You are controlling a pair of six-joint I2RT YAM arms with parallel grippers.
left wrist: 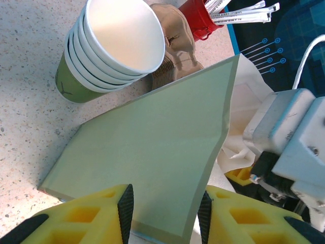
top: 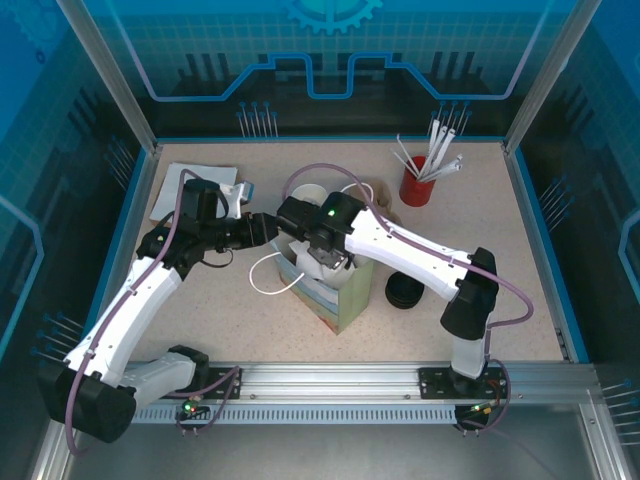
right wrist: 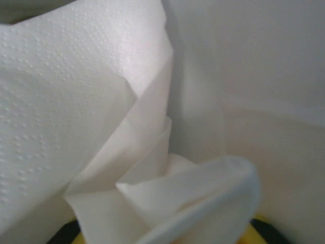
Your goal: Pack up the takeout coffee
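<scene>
One paper bag [top: 345,295] stands mid-table, its wall between the left gripper's open fingers. The right gripper [top: 322,262] is sunk inside the bag against a white napkin [right wrist: 101,101]; how wide it stands cannot be told. One stack of at least four green cups [left wrist: 71,84] sits beyond the bag, toward the table's far edge. One stack of black lids [top: 405,290] lies right of the bag.

We stretch our left arm [top: 140,300] far and rightward, our left gripper [left wrist: 165,211] open around the bag [left wrist: 152,152] wall. Our right arm [top: 420,255] reaches left, our right gripper [top: 322,262] pointing down, its jaws hidden.
</scene>
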